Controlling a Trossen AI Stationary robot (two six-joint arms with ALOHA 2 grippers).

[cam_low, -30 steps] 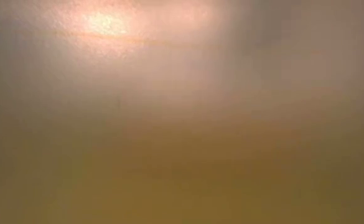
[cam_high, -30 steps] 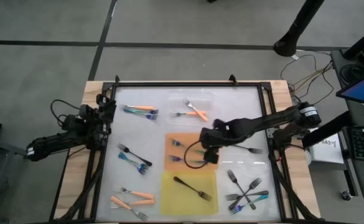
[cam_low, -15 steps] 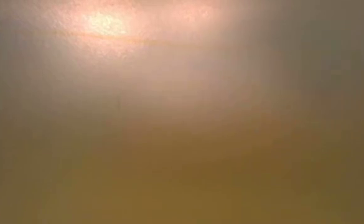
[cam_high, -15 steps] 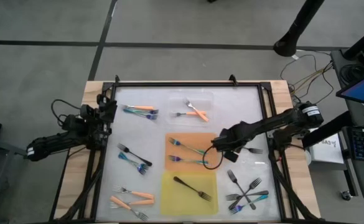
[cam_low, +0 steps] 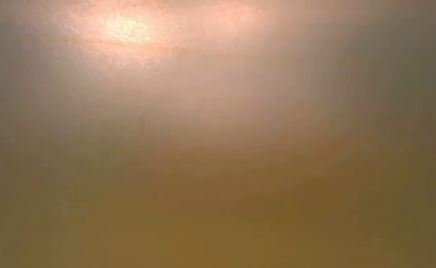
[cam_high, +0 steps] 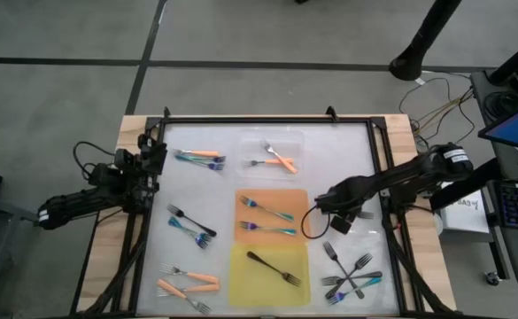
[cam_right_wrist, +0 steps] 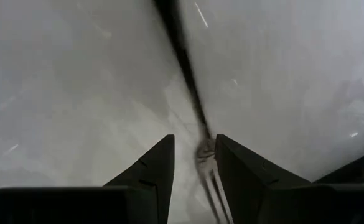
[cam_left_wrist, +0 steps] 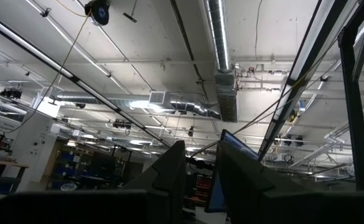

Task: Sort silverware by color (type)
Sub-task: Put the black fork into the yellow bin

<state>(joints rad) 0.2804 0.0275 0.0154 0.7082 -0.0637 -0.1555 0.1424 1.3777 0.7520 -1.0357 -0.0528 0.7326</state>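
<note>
My right gripper (cam_high: 341,216) (cam_right_wrist: 194,144) points down over the white table, just right of the orange tray (cam_high: 301,197). It is open. Its fingers stand either side of a black fork (cam_right_wrist: 185,68) lying flat, around where the handle meets the tines; I cannot tell whether they touch it. Two teal forks (cam_high: 267,219) lie on the orange tray, a black fork (cam_high: 273,268) on the yellow tray (cam_high: 241,288), and orange forks (cam_high: 274,159) in the clear tray. My left gripper (cam_left_wrist: 200,177) waits at the table's left edge (cam_high: 148,164), pointing up, its fingers slightly apart.
Loose forks lie around the table: a crossed pile of black and teal ones (cam_high: 351,275) at the near right, orange and teal ones (cam_high: 201,157) at the far left, black and teal ones (cam_high: 192,226) at mid left, orange ones (cam_high: 188,283) at the near left. The low view shows only blur.
My right gripper has moved from above the orange tray toward the table's right edge and down, tipping to point down, and now stands over the lone black fork. The two teal forks on the orange tray have come into full view.
</note>
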